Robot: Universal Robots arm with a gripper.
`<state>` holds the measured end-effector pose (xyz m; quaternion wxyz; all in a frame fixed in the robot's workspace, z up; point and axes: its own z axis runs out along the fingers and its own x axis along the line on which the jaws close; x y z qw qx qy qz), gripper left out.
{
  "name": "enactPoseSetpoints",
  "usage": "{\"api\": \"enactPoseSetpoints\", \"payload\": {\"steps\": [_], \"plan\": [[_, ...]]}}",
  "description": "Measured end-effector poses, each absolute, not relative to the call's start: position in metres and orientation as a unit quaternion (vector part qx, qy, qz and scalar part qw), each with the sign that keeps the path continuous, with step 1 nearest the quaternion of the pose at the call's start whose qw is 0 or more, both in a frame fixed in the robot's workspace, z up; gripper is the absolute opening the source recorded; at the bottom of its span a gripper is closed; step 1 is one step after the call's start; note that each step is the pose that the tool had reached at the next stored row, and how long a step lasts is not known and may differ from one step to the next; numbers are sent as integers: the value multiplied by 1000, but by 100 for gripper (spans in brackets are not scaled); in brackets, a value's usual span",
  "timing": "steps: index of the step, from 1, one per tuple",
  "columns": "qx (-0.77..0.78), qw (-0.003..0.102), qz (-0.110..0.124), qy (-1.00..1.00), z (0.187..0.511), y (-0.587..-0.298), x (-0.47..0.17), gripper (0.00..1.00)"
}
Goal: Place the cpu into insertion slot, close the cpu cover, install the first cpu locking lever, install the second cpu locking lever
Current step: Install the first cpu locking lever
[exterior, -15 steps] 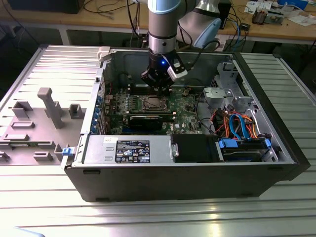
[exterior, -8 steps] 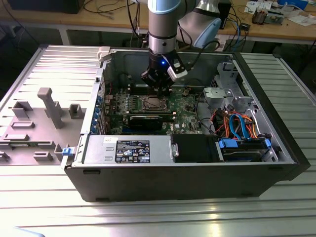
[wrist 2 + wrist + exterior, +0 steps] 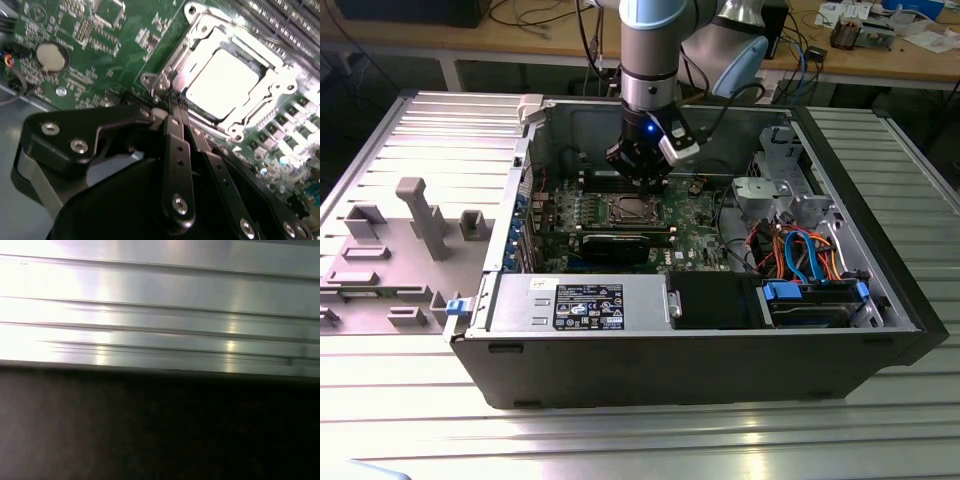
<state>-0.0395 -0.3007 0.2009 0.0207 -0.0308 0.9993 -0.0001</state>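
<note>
The arm reaches down into the open computer case (image 3: 720, 330), which lies on its side on the ribbed metal surface (image 3: 620, 440). Its hand (image 3: 175, 107) hangs just above the green motherboard (image 3: 695, 235), right at the edge of the insertion slot (image 3: 629, 211). In the second wrist view the two black fingers (image 3: 175, 150) are drawn together, their tips side by side with no gap between them and nothing held, pointing at the corner of the slot's metal frame. The cpu (image 3: 225, 82) sits flat inside the slot, its pale silvery top showing through the square window of the cpu cover (image 3: 272, 67), which lies down over it. Beside the slot, away from the hand, run the long black memory slots (image 3: 280, 20). A round coin battery (image 3: 51, 56) sits on the board further off from the slot. Outside the case, on the exterior view's left, a grey plastic fixture (image 3: 420, 215) stands on the surface
</note>
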Motion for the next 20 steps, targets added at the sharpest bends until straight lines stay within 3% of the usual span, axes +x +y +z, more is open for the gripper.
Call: {"api": "enactPoseSetpoints", "payload": {"steps": [5, 20], "plan": [[-30, 21, 23, 999, 201, -301, -39, 11], [-31, 21, 9, 999, 209, -311, -40, 11]]}}
